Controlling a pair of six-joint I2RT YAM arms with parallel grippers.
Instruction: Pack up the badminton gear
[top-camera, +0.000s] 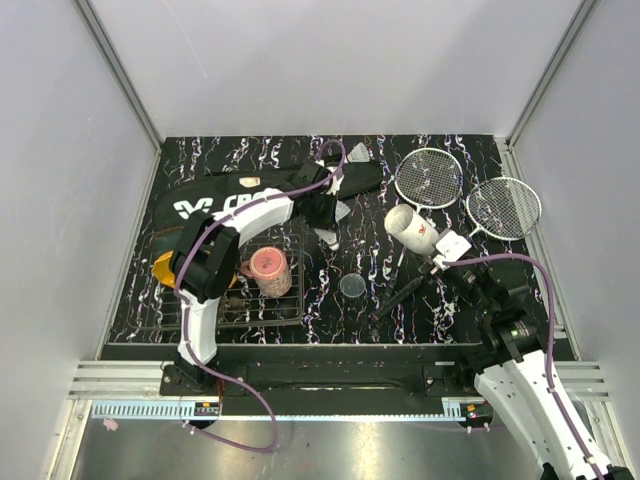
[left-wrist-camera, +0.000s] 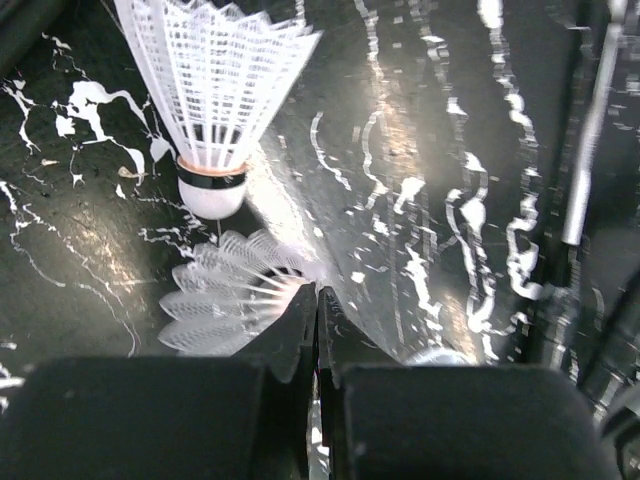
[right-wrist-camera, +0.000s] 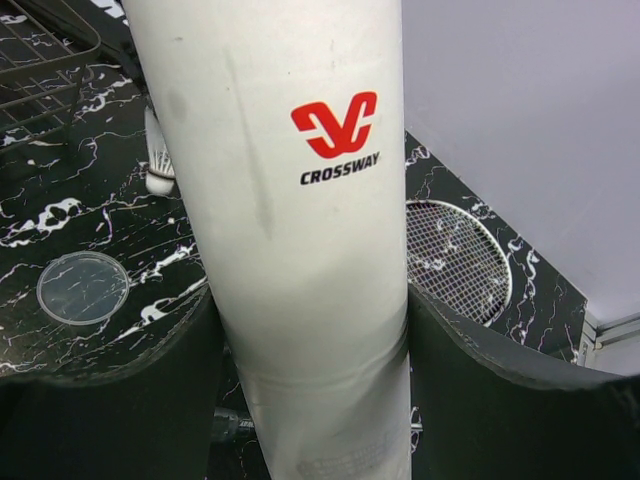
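the step in hand looks to be gathering the loose shuttlecocks so they can go into the white tube (right-wrist-camera: 290, 200). the left gripper (left-wrist-camera: 318, 305) has its two fingers pressed flat together with no gap showing, tips low over the marbled tabletop (left-wrist-camera: 420, 180). the near shuttlecock (left-wrist-camera: 225, 295) lies on its side with its feather skirt touching one finger. from the wrist view i cannot tell whether a feather edge is nipped between the tips or the fingers are shut just beside it. a second shuttlecock (left-wrist-camera: 215, 90) sits just beyond, cork end toward the first. the right gripper (right-wrist-camera: 310, 300) stands wide with the white tube clamped between its fingers, and in the top view the tube's free end points toward the left arm. to do this well, test the hold with a small slow lift before travelling. if the skirt does not rise with the fingers, open, shift onto the cork or the base of the skirt, and close there, since feathers bend and slip. keep clear of the second shuttlecock so it is not knocked away. then bring the cork end first to the tube's mouth, with the tube held steady and tilted enough for the shuttlecock to slide in. the black bag (top-camera: 230, 200) lies at the far left, one racket (top-camera: 428, 177) and the other racket (top-camera: 503, 207) at the far right, none of them packed yet.
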